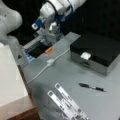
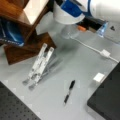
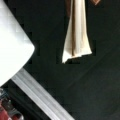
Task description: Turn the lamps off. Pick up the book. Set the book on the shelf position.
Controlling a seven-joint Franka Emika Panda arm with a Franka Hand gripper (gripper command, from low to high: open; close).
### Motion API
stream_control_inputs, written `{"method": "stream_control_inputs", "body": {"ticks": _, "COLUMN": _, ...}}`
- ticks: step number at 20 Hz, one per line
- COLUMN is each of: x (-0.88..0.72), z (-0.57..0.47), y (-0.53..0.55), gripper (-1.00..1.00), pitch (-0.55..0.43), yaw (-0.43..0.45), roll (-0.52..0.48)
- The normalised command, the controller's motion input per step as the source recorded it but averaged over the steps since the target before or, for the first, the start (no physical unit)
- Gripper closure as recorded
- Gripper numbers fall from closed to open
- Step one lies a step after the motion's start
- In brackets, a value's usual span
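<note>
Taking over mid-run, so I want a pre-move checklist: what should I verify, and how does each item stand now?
1. Book on the shelf position: ok, it lies on it.
2. Gripper free of the book: ok, it is apart, at the table edge toward a front view's top.
3. Lamps off: cannot tell, none in view.
4. Pen and metal stand away from the gripper: ok.

Black-lidded box [image 1: 96, 48], silver sides; black pen [image 1: 91, 87]; white cable [image 1: 47, 65]; reddish-brown wooden block [image 2: 23, 50]; grey table [image 1: 75, 82].

Open table between pen [image 1: 91, 87], metal stand [image 1: 67, 103] & black box [image 1: 96, 51].
</note>
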Motion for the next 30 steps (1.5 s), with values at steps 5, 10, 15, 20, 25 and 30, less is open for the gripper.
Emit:
{"method": "stream_control_inputs", "body": {"ticks": 5, "x": 0.45, "z": -0.08, "y": 0.27, "gripper": -1.0, "pitch": -0.16, "yaw": -0.526, "roll": 0.587}}
{"method": "stream_control_inputs", "body": {"ticks": 10, "x": 0.43, "z": -0.13, "y": 0.12, "gripper": -1.0, "pitch": -0.325, "yaw": -0.395, "roll": 0.833}}
{"method": "stream_control_inputs", "body": {"ticks": 15, "x": 0.27, "z": -0.18, "y": 0.05, "gripper": -1.0, "pitch": -0.29, "yaw": -0.231, "roll": 0.655}}
{"method": "stream_control_inputs", "body": {"ticks": 20, "x": 0.08, "z": -0.23, "y": 0.14, "gripper": -1.0, "pitch": -0.262, "yaw": -0.156, "roll": 0.543}}
{"method": "stream_control_inputs", "body": {"ticks": 25, "x": -0.06, "z": -0.24, "y": 0.08, "gripper": -1.0, "pitch": -0.289, "yaw": -0.136, "roll": 0.558}}
{"method": "stream_control_inputs", "body": {"ticks": 30, "x": -0.15, "z": -0.3, "y": -0.01, "gripper": -1.0, "pitch": -0.329, "yaw": -0.05, "roll": 0.443}}
